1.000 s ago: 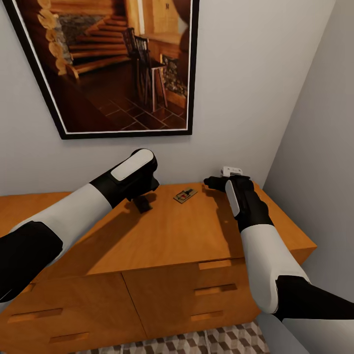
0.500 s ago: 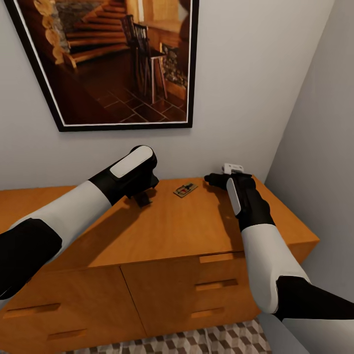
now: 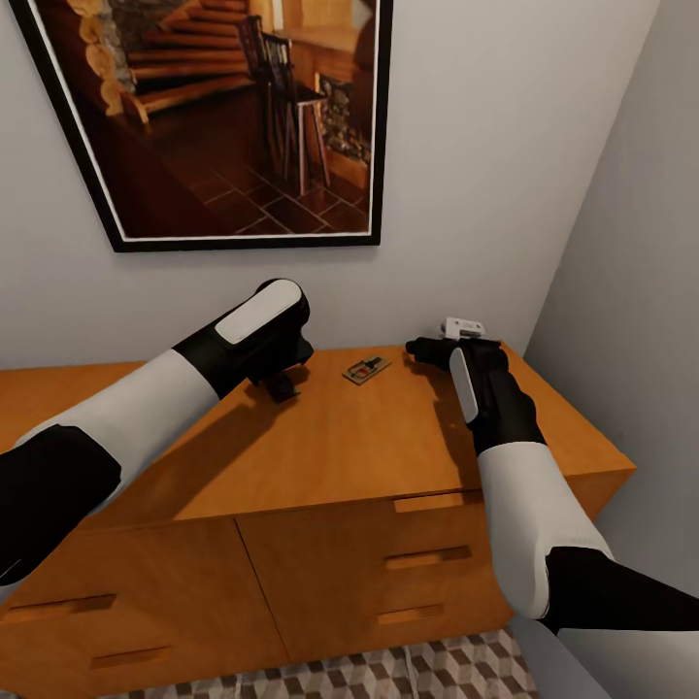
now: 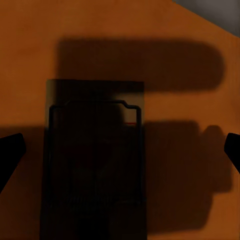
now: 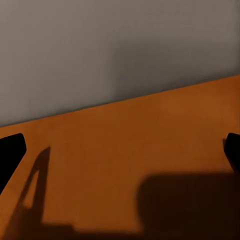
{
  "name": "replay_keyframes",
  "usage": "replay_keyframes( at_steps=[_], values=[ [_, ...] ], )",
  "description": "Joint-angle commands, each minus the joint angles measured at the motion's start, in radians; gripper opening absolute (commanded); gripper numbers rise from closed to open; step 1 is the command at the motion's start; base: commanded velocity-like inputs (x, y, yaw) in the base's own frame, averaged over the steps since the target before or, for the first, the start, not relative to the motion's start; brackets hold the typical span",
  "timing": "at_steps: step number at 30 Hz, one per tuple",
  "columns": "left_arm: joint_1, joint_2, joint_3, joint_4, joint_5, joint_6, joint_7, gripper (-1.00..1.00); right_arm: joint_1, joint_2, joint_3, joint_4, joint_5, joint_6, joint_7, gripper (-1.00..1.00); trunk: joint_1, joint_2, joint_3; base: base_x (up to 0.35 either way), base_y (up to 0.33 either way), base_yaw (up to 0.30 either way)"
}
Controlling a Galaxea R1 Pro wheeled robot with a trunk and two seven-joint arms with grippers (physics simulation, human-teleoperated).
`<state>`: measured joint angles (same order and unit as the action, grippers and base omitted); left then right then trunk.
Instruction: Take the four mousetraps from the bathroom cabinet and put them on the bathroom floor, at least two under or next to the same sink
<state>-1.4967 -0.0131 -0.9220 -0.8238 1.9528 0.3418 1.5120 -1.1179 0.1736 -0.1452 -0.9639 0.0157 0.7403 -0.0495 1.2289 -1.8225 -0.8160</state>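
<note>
Wooden cabinet (image 3: pixel 330 456) top: both claws spread; left claw (image 4: pixel 120 150) over shadowed mousetrap (image 4: pixel 94 160)

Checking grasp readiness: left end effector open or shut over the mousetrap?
Open. In the left wrist view, the left end effector has its fingertips far apart at both edges, with the shadowed mousetrap lying flat between them, ungripped.

Both arms are built alike: glossy white shells alternate with matte black segments. The left arm (image 3: pixel 146 417) has a black elbow, a white forearm and a black wrist topped by a rounded white panel. The right arm (image 3: pixel 515 485) repeats this, with a narrow white strip along its black wrist and a small white block at the end. Black fingertips (image 4: pixel 11 155) edge the wrist views.
</note>
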Motion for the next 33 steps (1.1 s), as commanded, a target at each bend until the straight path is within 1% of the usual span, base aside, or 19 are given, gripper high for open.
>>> replay_keyframes(
  at_steps=[1, 8, 9, 29, 33],
  values=[
    [0.041, 0.001, -0.003, 0.006, 0.003, 0.011, 0.005, 1.00, 0.000, 0.001, -0.003, 0.068, 0.012, 0.005, -0.003, 1.00, 0.000, 0.000, -0.001, 0.000, 0.000, 0.000],
    [0.043, 0.002, -0.003, 0.007, 0.003, 0.011, 0.005, 1.00, 0.000, 0.001, -0.002, 0.068, 0.012, 0.005, -0.003, 1.00, 0.000, 0.000, -0.001, 0.000, 0.000, 0.000],
    [0.043, 0.003, -0.003, 0.007, 0.003, 0.011, 0.005, -1.00, 0.000, 0.001, -0.002, 0.068, 0.012, 0.005, -0.003, 1.00, 0.000, 0.000, -0.001, 0.000, 0.000, 0.000],
    [0.046, 0.014, -0.003, 0.007, 0.005, 0.013, 0.007, -1.00, 0.000, 0.001, -0.003, 0.069, 0.010, 0.005, -0.003, 1.00, 0.000, 0.000, -0.001, 0.000, 0.000, 0.000],
    [0.045, 0.015, 0.006, -0.009, 0.006, 0.023, 0.012, -1.00, 0.000, 0.001, -0.004, 0.082, 0.011, 0.004, -0.003, 1.00, 0.000, 0.000, -0.001, 0.000, 0.000, 0.000]
  ],
)
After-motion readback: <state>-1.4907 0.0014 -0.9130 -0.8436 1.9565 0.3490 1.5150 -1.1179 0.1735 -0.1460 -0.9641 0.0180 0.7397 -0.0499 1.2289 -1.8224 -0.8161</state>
